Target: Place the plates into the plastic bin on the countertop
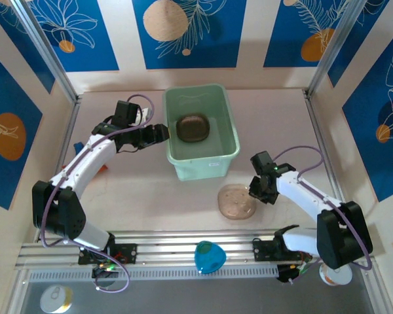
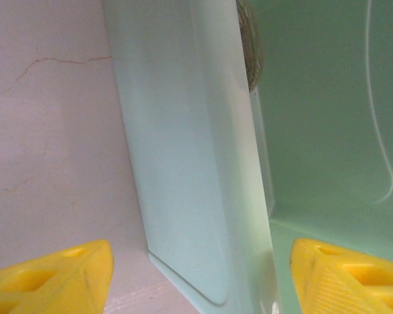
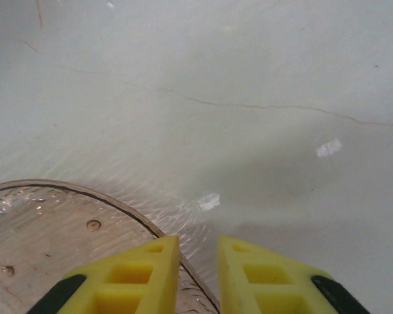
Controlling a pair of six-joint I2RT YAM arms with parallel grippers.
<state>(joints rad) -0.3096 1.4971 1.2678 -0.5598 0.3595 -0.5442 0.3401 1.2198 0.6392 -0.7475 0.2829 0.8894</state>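
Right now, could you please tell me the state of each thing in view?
Pale mint-green plastic bin: upright, holding plates.
Smoky-brown plastic plates: lying inside the bin.
Translucent pinkish plastic plate: flat on the countertop, outside the bin.
Left gripper: open, astride a bin wall.
Right gripper: jaws narrow, astride the pinkish plate's rim; grip unclear.

The top view is brightly and evenly lit from above; only soft, faint shadows are cast on the countertop [image 1: 150,190] beneath the arms. In the left wrist view the plastic bin [image 2: 183,163] wall is rendered soft and washed out, and the yellow fingers [image 2: 52,278] are sharp. In the right wrist view small white glints are seen on the countertop, and sparkle is caught along the plate [image 3: 52,235] rim.
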